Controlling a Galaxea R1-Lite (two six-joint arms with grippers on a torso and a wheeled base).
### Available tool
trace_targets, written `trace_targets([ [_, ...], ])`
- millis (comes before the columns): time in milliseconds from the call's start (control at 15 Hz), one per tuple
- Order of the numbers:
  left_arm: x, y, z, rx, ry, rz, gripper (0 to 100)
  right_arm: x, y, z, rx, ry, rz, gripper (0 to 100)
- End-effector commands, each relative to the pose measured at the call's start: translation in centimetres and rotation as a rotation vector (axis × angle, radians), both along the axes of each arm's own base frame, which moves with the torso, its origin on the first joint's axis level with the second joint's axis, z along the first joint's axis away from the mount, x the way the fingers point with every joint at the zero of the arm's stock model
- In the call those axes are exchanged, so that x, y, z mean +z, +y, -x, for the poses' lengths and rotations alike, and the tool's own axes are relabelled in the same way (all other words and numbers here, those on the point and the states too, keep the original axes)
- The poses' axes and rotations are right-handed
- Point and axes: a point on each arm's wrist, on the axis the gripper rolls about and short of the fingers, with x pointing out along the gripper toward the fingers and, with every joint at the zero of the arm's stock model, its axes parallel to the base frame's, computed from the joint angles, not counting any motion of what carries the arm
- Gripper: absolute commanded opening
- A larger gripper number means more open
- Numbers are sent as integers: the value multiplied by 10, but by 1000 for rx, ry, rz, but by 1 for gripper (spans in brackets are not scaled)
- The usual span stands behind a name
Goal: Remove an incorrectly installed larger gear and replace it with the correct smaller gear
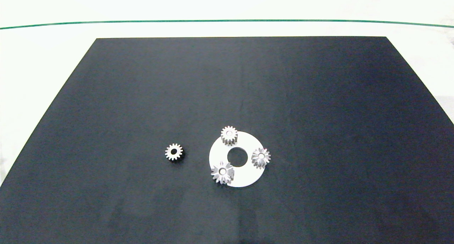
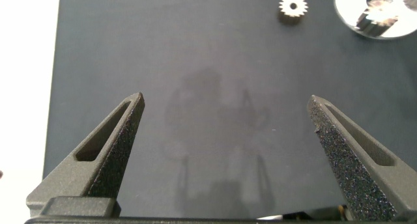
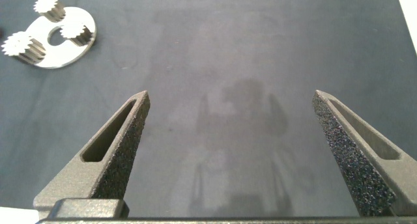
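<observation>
Risk entry: my left gripper (image 2: 225, 113) and right gripper (image 3: 231, 110) hung spread wide, empty; lookalike straight-toothed neighbours beside larger gear (image 1: 222, 172) on disc (image 1: 244, 173) invited wrong pick, smaller gear (image 1: 174, 152) waiting apart.

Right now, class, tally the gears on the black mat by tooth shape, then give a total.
Star-toothed gears: 0.
Straight-toothed gears: 4, three on the disc, the smaller gear loose on the mat.
Total: 4
</observation>
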Motion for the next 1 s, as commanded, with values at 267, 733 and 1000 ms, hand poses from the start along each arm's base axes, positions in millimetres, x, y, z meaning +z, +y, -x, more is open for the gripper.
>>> trace_targets([
  [267, 22, -3, -26, -103, 70, -39, 100, 28, 0, -14, 43, 50, 1, 100],
  [733, 36, -9, -74, -261, 121, -96, 100, 32, 1, -18, 63, 66, -1, 100],
  [1000, 36, -15, -90, -351, 158, -113, 100, 33, 1, -22, 64, 86, -1, 100],
])
